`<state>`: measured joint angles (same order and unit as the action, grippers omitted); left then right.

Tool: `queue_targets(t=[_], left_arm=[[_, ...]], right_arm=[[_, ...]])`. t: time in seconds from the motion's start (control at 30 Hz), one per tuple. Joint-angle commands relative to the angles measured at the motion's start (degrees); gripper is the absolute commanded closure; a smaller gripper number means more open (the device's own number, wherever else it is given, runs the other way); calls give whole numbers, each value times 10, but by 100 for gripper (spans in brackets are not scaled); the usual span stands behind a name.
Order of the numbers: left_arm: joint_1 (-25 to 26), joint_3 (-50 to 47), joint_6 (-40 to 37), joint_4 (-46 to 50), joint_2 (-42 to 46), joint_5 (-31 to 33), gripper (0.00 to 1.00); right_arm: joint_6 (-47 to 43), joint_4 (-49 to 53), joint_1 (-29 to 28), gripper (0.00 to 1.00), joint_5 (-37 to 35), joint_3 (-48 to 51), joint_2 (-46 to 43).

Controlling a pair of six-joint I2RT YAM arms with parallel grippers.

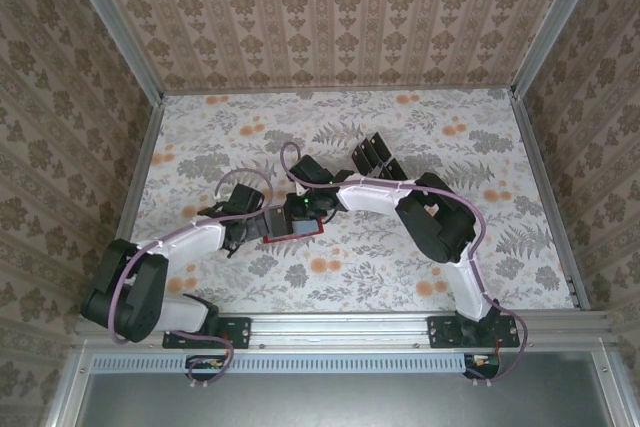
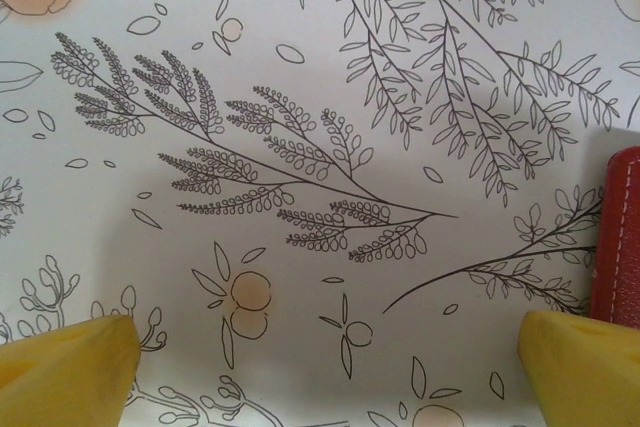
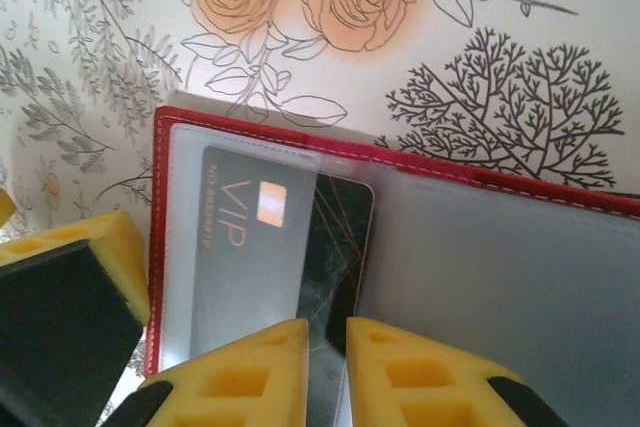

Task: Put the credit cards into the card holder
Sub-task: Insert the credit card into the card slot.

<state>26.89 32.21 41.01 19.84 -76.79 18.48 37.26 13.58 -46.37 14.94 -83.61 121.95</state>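
**Card partly seated in red wallet; right fingers narrowly parted, left fingers wide**

**Task item.** The card (image 3: 260, 237) is dark grey and glossy. It has gold "VIP" lettering, a small gold chip and fine gold lines across its right part. It sits left of centre in the right wrist view, with its long side running up and down the frame.

**Container.** The wallet (image 3: 440, 159) is red with pale stitching along its border and lies open and flat on the flowered table top (image 1: 480, 147). In the overhead view it is just left of centre, beneath the two wrists. Its left page carries a clear plastic pocket (image 3: 185, 277). The left two-thirds of the card shows hazily through that plastic, and the right strip lies uncovered by the fold. The right page shows a plain grey lining.

**End effectors.** The right gripper (image 3: 327, 347) is at the bottom of its frame. Its yellow fingers stand close together with a narrow gap, and the card's lower end is visible through that gap; they are not clamped on it. The left gripper (image 2: 325, 367) has its fingers spread wide at the bottom corners, with bare table top between them. The wallet's stitched edge lies just beside the right-hand fingertip.

**Other.** A dark stand (image 1: 375, 155) sits above and right of centre in the overhead view, apart from the wallet. Its contents are too small to tell.
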Motion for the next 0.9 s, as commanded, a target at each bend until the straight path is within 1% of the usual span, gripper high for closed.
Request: queue_targets(t=[0.0, 0.33, 0.63, 0.87], left_arm=[[-4, -3, 11, 5, -7, 9, 0], [-5, -2, 6, 2, -10, 8, 0], [-4, -3, 3, 0, -10, 6, 0], [-5, -2, 1, -1, -10, 6, 0]], right_arm=[[-4, 15, 0, 81, -2, -18, 18], [23, -8, -4, 81, 30, -27, 33], [34, -11, -14, 88, 46, -43, 44], [37, -6, -25, 89, 59, -57, 52]])
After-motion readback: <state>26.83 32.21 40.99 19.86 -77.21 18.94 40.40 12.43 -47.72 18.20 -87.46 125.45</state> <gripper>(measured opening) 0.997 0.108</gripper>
